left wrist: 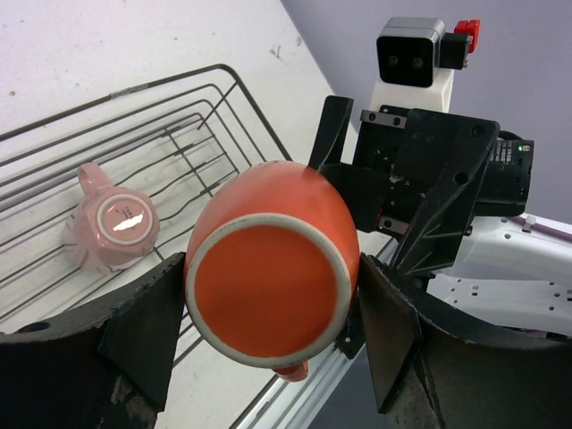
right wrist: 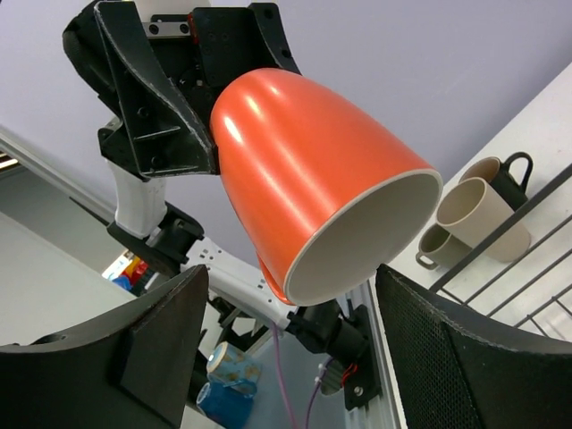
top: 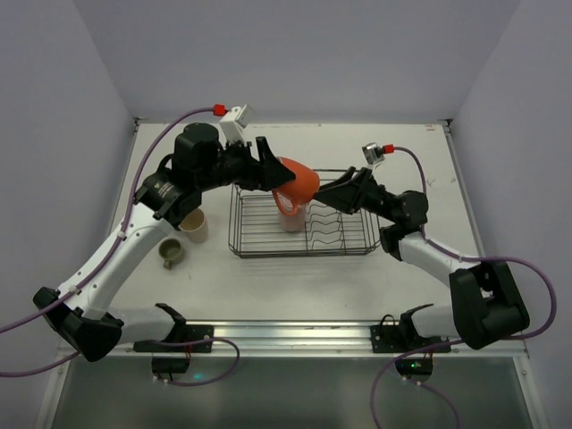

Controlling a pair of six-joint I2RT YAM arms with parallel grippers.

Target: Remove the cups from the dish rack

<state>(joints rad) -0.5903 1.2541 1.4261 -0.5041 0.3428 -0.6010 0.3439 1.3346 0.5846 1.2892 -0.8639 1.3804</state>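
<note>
Orange cup [top: 302, 181] is in the air above the far left part of the dish rack [top: 268, 253], not inside it. Your left gripper [left wrist: 270, 268] is closed on this cup near its base, one finger [left wrist: 143, 331] pressing on each side. The cup lies tilted on its side. Its flat bottom faces the left wrist camera and its open mouth faces the right arm. The handle hangs down toward the rack.

Your right gripper [top: 323, 198] hovers over the middle of the rack, just beside the mouth of the orange cup. Its two fingers [right wrist: 465, 357] are spread wide and hold nothing. In the right wrist view the rim of the cup sits between and above them, and you cannot tell whether they touch it.

One pink cup [top: 293, 219] stands inside the rack, under the orange cup, left of the wavy dividers.

Three cups stand on the table [top: 313, 286] to the left of the rack, near each other: the cream-beige cup [top: 194, 226], the olive-grey cup [top: 171, 255] closer to the arm bases, and the dark cup [right wrist: 511, 174], which you see only from the right wrist, behind the cream-beige one.
</note>
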